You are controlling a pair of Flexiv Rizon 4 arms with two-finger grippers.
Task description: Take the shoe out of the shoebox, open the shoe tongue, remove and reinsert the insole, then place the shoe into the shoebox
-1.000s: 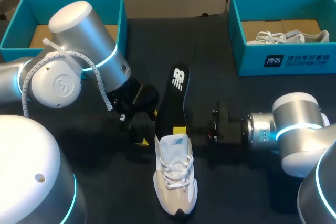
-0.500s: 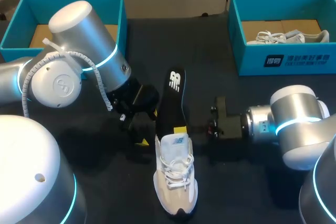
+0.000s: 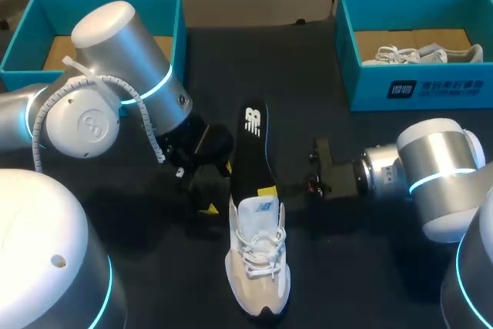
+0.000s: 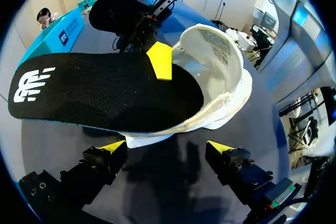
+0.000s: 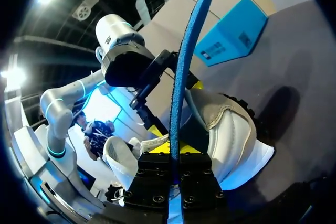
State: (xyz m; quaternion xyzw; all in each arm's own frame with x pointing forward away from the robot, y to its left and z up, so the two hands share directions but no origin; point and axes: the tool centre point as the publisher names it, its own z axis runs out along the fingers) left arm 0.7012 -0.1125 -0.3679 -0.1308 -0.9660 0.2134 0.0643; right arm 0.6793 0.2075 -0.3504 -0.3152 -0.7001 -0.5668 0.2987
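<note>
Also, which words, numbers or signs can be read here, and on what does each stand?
On the insole: a white logo mark only, no words to quote.
On the right shoebox: white print on its front wall, too small to read.
On the shoe tongue: an outer label, blurred.
Inside the tongue: an inner label, too small to read.

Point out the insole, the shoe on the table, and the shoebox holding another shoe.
insole (image 3: pixel 248 148): head view, middle of its black top face.
shoe (image 3: pixel 259 252): head view, on the laces.
shoebox (image 3: pixel 431 88): head view, on its front wall.
</note>
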